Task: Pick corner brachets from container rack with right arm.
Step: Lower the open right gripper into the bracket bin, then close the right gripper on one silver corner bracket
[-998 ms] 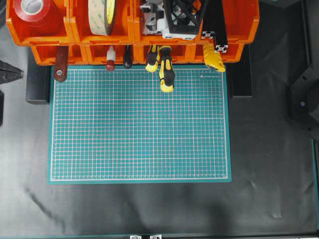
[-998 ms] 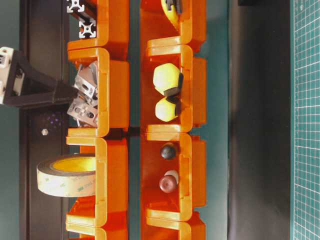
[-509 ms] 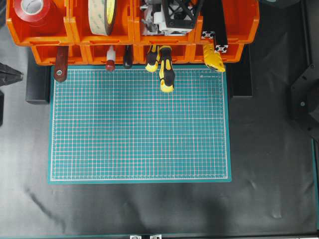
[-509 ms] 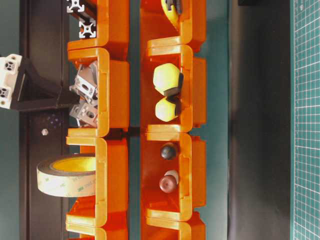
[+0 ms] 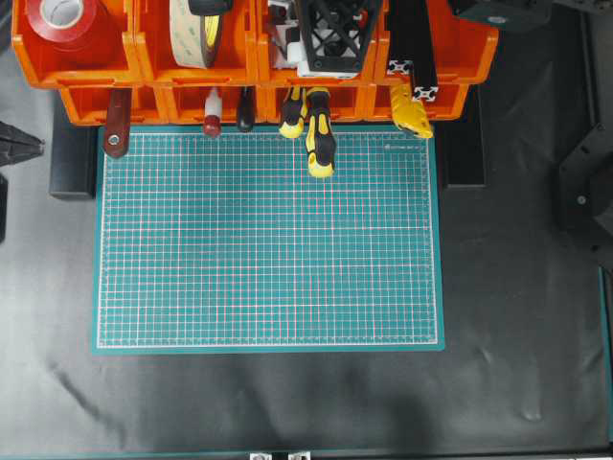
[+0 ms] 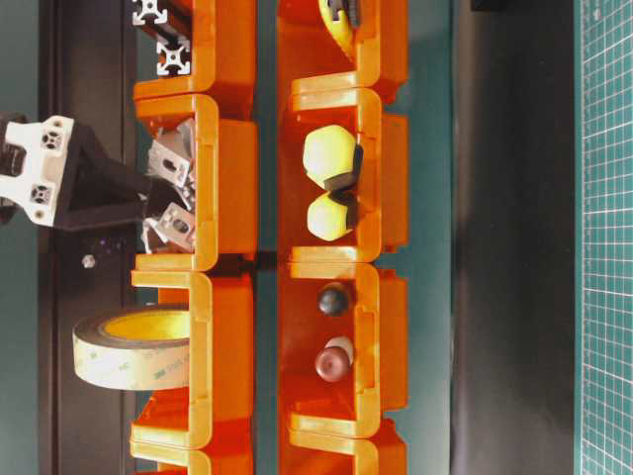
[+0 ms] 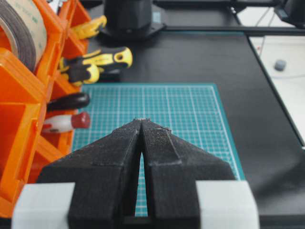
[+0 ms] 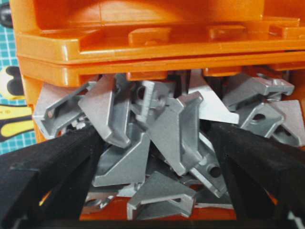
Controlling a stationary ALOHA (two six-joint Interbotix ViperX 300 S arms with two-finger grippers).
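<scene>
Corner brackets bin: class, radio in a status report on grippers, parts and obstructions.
Right gripper open, jaws straddling the corner brackets in the orange rack. Nothing gripped yet. Left gripper shut, off to the side of the mat. No obstruction visible.

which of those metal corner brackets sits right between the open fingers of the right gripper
The upright corner bracket at the centre of the pile: its broad face stands midway inside the right gripper, while the others lie behind, beneath or outside the fingers.

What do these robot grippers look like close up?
The left gripper has two matte black, rough-textured wedge fingers with white blocks at their bases. The right gripper has similar black fingers; from the side its body is an open black frame with a white clip.
</scene>
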